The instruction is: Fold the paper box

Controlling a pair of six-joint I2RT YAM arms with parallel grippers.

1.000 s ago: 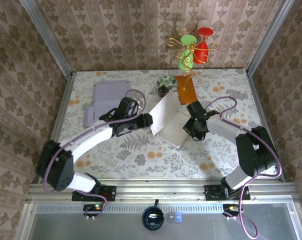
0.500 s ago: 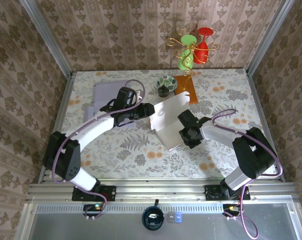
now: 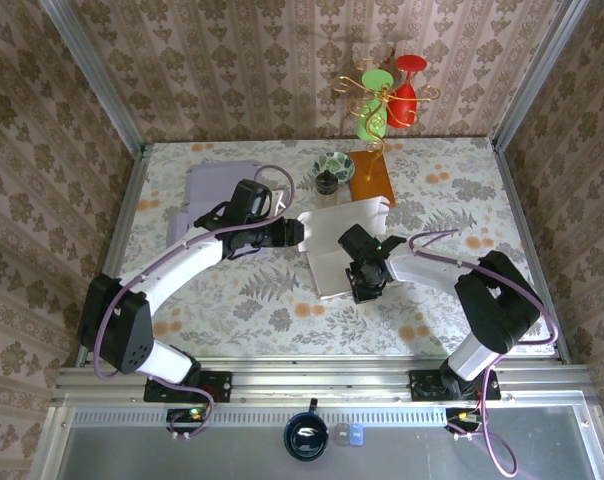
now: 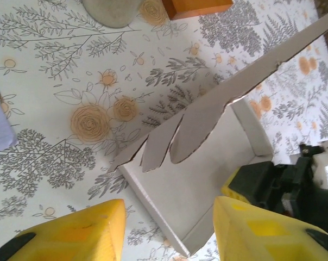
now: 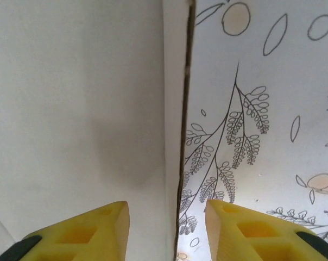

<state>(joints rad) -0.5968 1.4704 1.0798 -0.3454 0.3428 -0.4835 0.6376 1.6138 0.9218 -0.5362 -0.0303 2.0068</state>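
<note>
The white paper box (image 3: pixel 334 245) lies part-folded in the middle of the flowered table, its long flap (image 4: pixel 234 87) standing up over the tray part (image 4: pixel 207 163). My left gripper (image 3: pixel 300 234) is at the box's left end, open; in the left wrist view its yellow fingers (image 4: pixel 88 228) stand apart short of the box's near corner, with nothing between them. My right gripper (image 3: pixel 363 286) is at the box's near right edge. It is open, straddling the upright box wall (image 5: pixel 175 109) without touching it. The right gripper (image 4: pixel 278 185) also shows beyond the box.
A flat purple sheet (image 3: pixel 217 190) lies at the back left. A small patterned bowl (image 3: pixel 333 168) and an orange base (image 3: pixel 370 178) carrying a wire stand with red and green glasses (image 3: pixel 387 95) stand behind the box. Patterned walls enclose the table.
My right gripper has slid left and nearer along the box and opened from shut. The box has settled lower and flatter. The left gripper shifted slightly back.
</note>
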